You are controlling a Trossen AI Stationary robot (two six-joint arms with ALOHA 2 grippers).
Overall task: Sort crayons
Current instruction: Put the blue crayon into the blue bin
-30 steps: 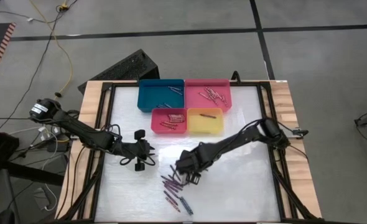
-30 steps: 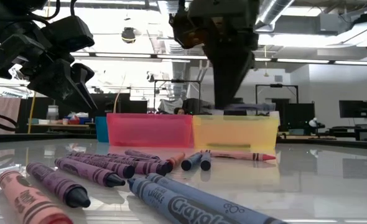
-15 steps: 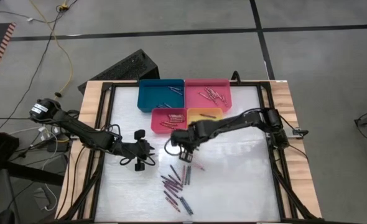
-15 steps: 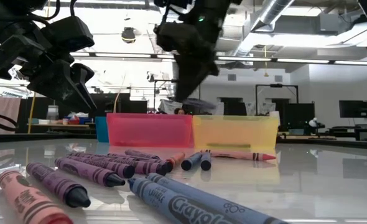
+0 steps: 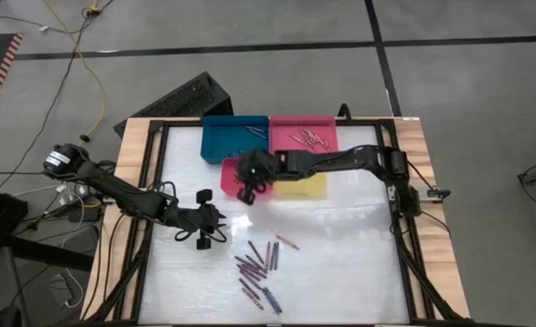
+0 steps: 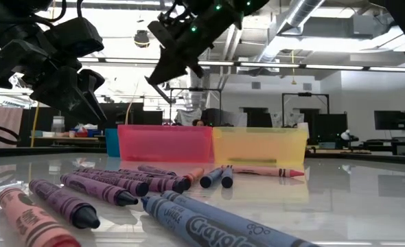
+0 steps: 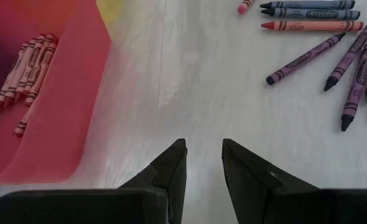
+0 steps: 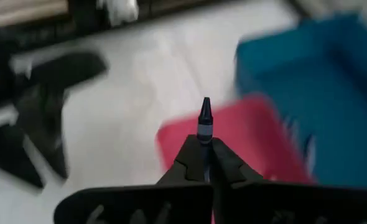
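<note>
High view, going left to right: the left gripper [image 5: 215, 227] hangs over the white table [image 5: 341, 263] on the left side, just short of the loose pile of crayons [image 5: 257, 270]. Its fingers [image 7: 171, 168] are spread a little with nothing between them, pointing at bare tabletop next to the red tray [image 5: 233, 176].

Next over, the pile itself is mostly purple sticks, plus a couple of dark blue ones, a red-orange one and a pink one [image 5: 287, 242] lying a bit apart.

Then the right gripper [image 5: 247, 189], reaching across from the right side and hovering over the red tray. It's pinching a dark blue crayon [image 8: 204, 118], tip sticking out past the fingers.

Behind that sit the blue tray [image 5: 223, 143] and pink tray [image 5: 291, 123], both with crayons in them. The yellow tray [image 5: 306, 184] is beside the red one, partly hidden under the arm.
</note>
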